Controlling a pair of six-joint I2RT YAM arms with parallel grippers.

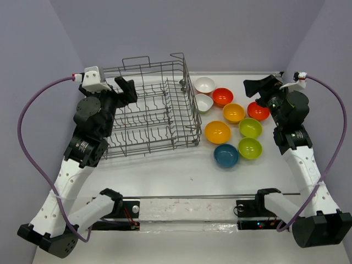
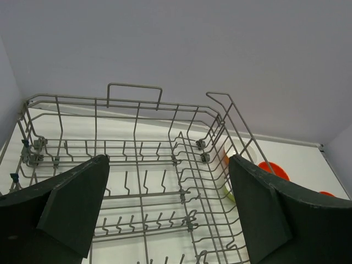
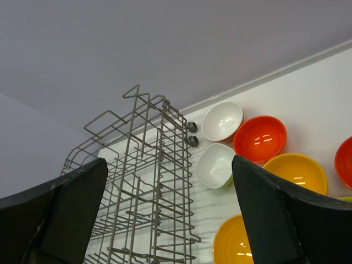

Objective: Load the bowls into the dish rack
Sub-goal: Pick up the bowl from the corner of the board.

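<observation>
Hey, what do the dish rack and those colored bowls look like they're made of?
Dish rack: thin grey wire, apparently metal, dull finish with little shine. Bowls: smooth, glossy, with bright highlights inside; probably glazed ceramic or hard plastic, the look cannot settle which.

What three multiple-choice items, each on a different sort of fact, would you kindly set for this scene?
1. Where are the bowls relative to the dish rack? A inside it; B to its right; C behind it.
2. How many bowls are teal blue? A one; B two; C three.
3. The left tool and right tool are: A both shut; B both open; C one shut on a bowl.
Answers: B, every bowl lies right of the rack, which holds none; A, there is only one teal blue bowl; B, both gape wide, gripping nothing.
</observation>
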